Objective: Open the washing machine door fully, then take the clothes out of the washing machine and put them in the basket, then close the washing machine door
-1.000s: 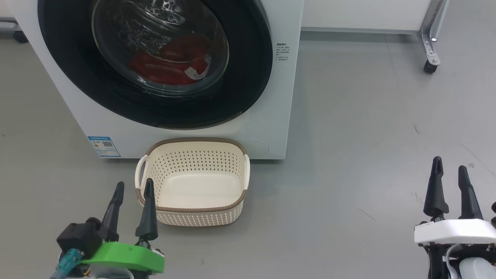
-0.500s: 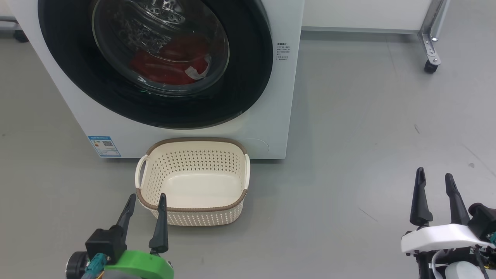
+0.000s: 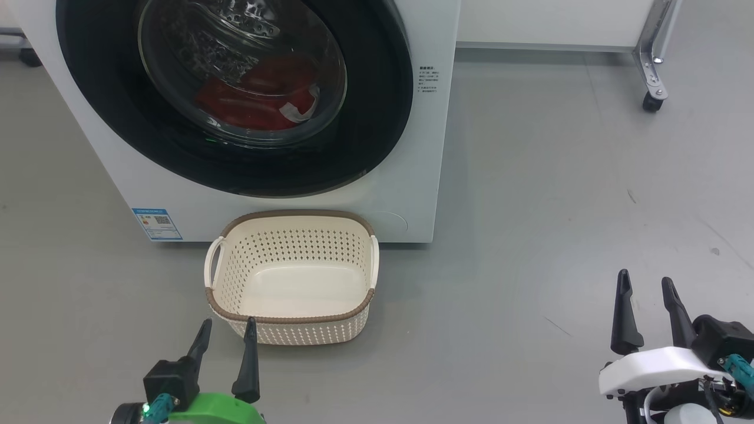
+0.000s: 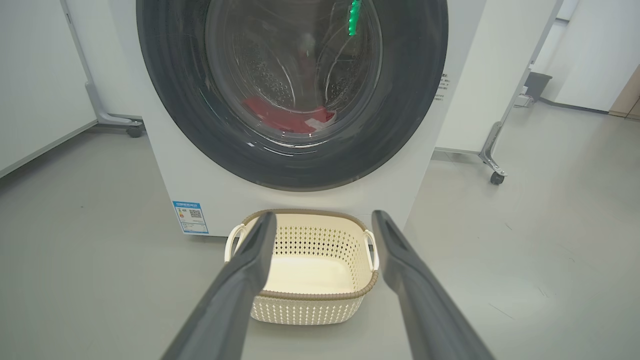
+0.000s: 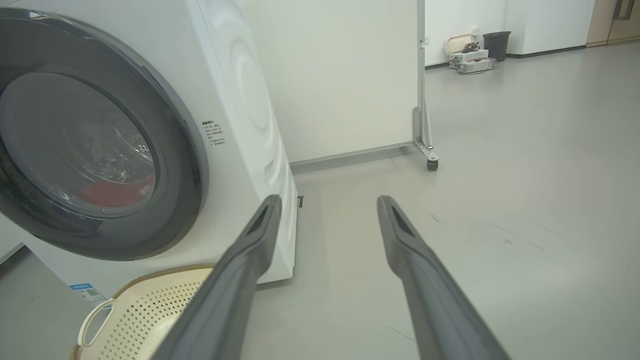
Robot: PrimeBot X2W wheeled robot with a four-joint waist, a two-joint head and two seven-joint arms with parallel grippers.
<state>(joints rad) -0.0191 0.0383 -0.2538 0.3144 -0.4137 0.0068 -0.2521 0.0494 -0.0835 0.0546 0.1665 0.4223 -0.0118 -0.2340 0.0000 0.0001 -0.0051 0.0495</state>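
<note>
Washing machine door [image 3: 377, 106]: closed flat against the front of the washing machine [image 3: 424, 153]; a wide glossy black rim surrounds a bulging glass window.
Clothes [image 3: 253, 100]: red with a strip of white, lying low in the drum of the washing machine, seen through the door glass.
Washing machine: white, standing on the grey floor [image 3: 530, 235]; a blue sticker [image 3: 156, 222] sits low on its front, toward my left.
Basket [image 3: 294, 213]: cream, perforated, with a brown rim, on the floor right in front of the washing machine and below the door. Its pale bottom is bare. I cannot tell whether its far rim touches the machine.
My left hand [image 3: 228, 323]: fingers spread wide and gripping nothing. It hangs over the floor on the side of the basket away from the washing machine, just by the near rim, pointing at the machine.
My right hand [image 3: 644, 277]: fingers spread wide and gripping nothing, over bare floor, well out to the right of the washing machine and well apart from the basket.
Metal leg on a caster [image 3: 651, 100]: behind and to the right of the washing machine, under a white panel.
</note>
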